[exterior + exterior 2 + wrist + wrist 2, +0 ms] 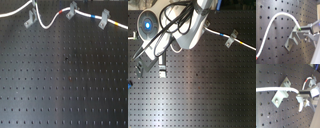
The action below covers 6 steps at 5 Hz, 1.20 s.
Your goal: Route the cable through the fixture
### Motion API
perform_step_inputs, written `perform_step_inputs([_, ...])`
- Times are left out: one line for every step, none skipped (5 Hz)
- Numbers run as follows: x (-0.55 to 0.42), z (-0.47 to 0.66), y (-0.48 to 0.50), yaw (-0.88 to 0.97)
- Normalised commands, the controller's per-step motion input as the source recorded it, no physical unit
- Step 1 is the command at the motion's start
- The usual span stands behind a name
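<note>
The white cable [50, 21] runs along the far edge of the board and dips in a loop between two clips. Its red band [61, 11] sits just before the middle clip. The fixture [28, 19], a silvery clip with a long slanted foot, stands at the first exterior view's upper left. It also shows in the first wrist view [293, 40] and the second wrist view [280, 96]. My gripper [300, 29] is shut on the cable [274, 20] right beside the fixture. In the second wrist view the cable [273, 88] passes over the fixture's top to the gripper [299, 92].
A middle grey clip [71, 11] and a right grey clip [104, 19] hold the cable further along. A blue band lies before the right clip, a yellow band past it. The black perforated board [65, 85] fills the view. In the second exterior view the arm [183, 30] hides the fixture; a blue-lit joint of the arm shows.
</note>
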Motion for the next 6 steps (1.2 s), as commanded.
perform_step_inputs([-0.396, 0.31, 0.076, -0.13])
perform_step_inputs([-0.136, 0.37, 0.141, 0.0])
perform_step_inputs([-0.085, 0.45, 0.002, 0.0])
perform_step_inputs([-0.182, 0.42, -0.147, -0.02])
perform_step_inputs([-0.219, 0.13, 0.028, 0.0])
perform_step_inputs([-0.169, 0.03, 0.154, 0.06])
